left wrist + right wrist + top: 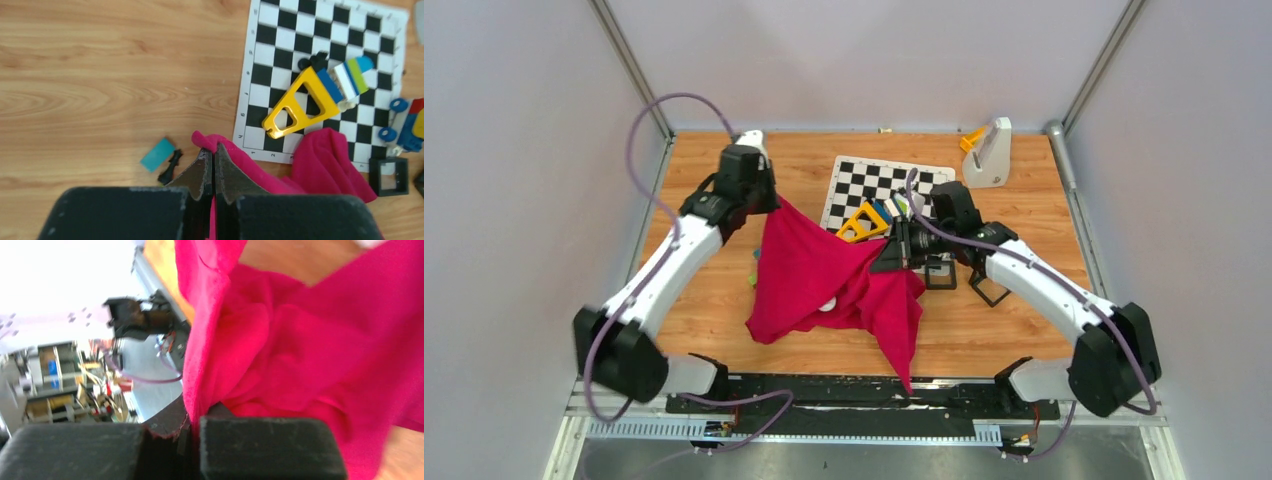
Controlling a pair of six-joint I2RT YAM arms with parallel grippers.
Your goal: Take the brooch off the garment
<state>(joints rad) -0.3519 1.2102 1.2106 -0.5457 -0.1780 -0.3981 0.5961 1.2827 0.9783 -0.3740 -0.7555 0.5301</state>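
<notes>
Both arms bend inward over the table. Left gripper [767, 197] and right gripper [892, 254] each clamp a garment [819, 270] corner. The cloth stretches left-right, its tail drooping nearward. Brooch [828, 305] sits low-centre on it.

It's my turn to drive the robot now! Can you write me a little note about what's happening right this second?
Left gripper: shut on the far left corner of the garment.
Right gripper: shut on the garment's right side, near the chequered board.
Garment: spread between them over the table, one corner trailing toward the near edge.
Brooch: small pale disc on the cloth, neither gripper touching it.
Done: both arms grip the cloth.
Left: take the brooch off.
</notes>
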